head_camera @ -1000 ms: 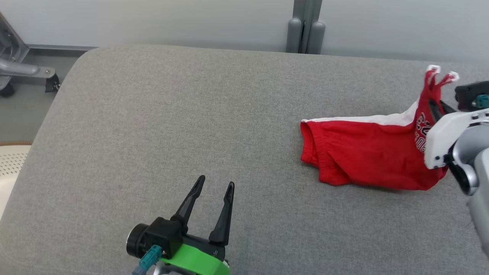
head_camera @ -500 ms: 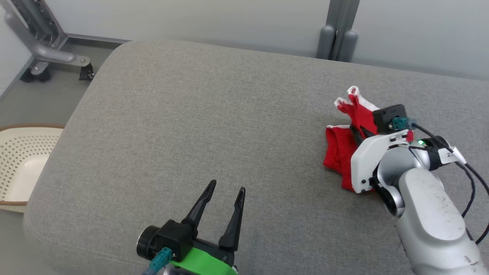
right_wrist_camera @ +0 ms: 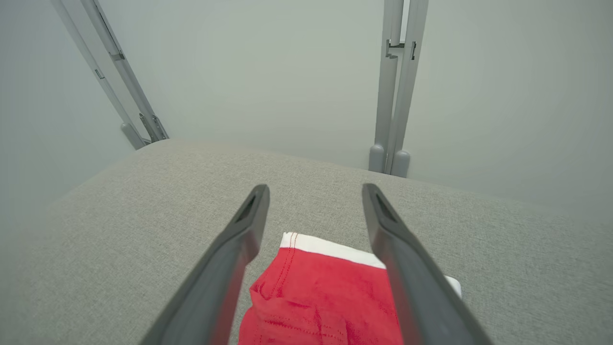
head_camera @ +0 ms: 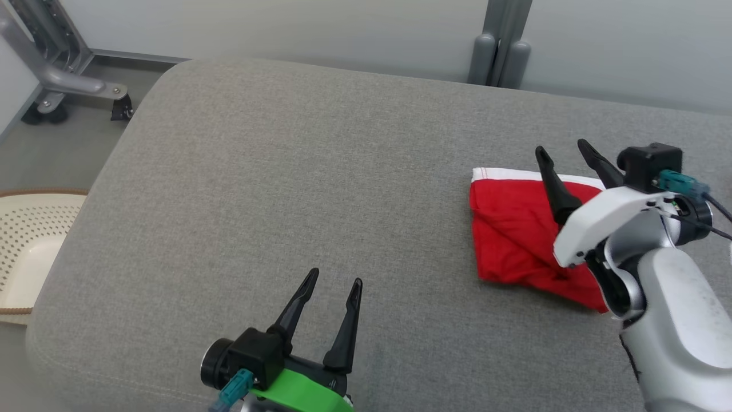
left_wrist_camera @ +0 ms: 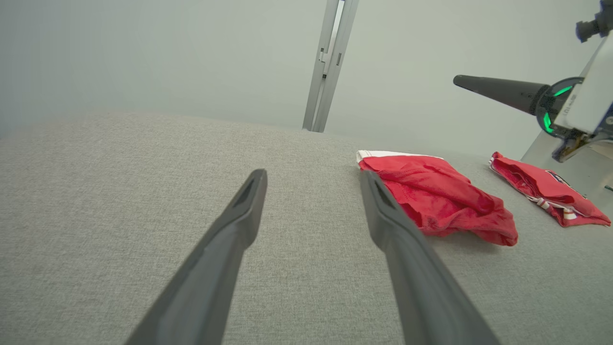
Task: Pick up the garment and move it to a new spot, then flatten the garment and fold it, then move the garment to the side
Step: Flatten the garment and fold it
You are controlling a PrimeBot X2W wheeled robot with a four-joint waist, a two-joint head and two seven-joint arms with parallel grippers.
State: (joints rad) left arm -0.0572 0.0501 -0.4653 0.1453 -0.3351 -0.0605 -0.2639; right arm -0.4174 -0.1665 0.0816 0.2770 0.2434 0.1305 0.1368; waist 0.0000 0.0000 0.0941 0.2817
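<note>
The garment point(head_camera: 514, 234) is red with a white hem. It lies folded on the right part of the grey cushion point(head_camera: 286, 171). My right gripper point(head_camera: 561, 147) hovers high above its far edge, open, with nothing between the fingers. In the right wrist view the garment point(right_wrist_camera: 325, 297) sits below the spread fingers of that gripper point(right_wrist_camera: 314, 189). My left gripper point(head_camera: 335, 276) stands open and empty near the cushion's front edge, well left of the garment. In the left wrist view its gripper point(left_wrist_camera: 313, 175) points past the garment point(left_wrist_camera: 431, 201).
A second red piece of cloth point(left_wrist_camera: 550, 196) lies right of the garment; I cannot tell whether the two are joined. A cream perforated basket point(head_camera: 28, 246) sits off the cushion's left edge. A wheeled metal frame point(head_camera: 68, 86) and grey post point(head_camera: 497, 51) stand behind.
My right gripper has opened and let go of the garment, which dropped from a raised bunch into a flat fold. The camera shifted slightly. My left gripper stayed put.
</note>
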